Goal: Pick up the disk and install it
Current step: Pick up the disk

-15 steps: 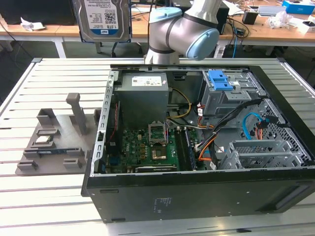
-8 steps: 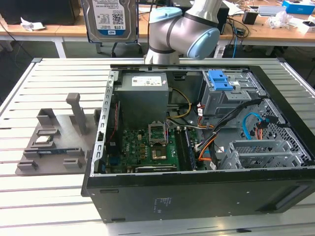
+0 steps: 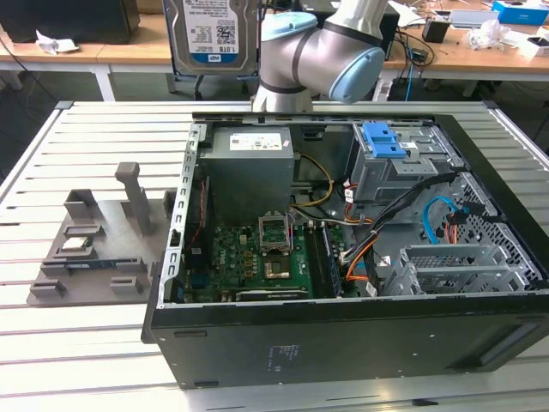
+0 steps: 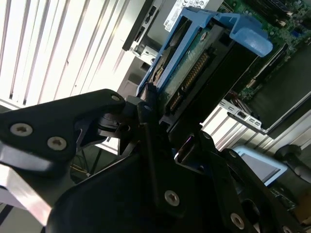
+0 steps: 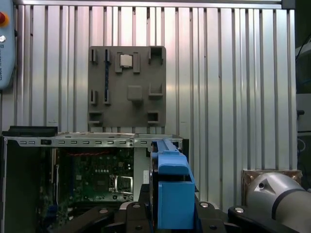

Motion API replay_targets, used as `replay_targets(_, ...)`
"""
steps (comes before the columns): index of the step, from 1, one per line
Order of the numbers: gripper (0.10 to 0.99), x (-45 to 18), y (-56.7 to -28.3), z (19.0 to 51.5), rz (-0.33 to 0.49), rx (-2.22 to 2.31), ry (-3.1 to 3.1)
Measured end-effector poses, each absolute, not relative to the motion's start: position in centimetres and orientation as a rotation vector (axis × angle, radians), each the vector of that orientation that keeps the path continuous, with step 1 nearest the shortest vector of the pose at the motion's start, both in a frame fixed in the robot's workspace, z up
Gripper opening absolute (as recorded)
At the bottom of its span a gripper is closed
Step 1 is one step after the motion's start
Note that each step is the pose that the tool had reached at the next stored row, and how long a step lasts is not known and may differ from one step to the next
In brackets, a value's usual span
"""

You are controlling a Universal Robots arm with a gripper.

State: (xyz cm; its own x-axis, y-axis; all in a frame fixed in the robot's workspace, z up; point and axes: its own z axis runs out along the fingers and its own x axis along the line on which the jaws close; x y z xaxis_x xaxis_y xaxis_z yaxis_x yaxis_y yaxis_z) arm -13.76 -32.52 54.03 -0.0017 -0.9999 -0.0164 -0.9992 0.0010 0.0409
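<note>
Blue-framed disk point(image 4: 194, 63) tight in the closed grasp of the gripper point(image 4: 167, 115), well above the open computer case point(image 3: 343, 335).

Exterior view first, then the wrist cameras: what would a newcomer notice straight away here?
The disk stands out, held upright high beyond the open computer case in the exterior view. In the second wrist view the gripper is clamped on its blue-framed edge. A grey parts tray lies on the slatted table at the exterior view's left.

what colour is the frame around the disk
Bright blue, best seen on the disk in the first wrist view.
</note>
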Motion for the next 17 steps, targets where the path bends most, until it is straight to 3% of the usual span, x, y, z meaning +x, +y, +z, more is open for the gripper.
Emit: replay_targets(17, 0.365, -10.1, -32.5, 53.7, -0.063, 2.207, -2.21)
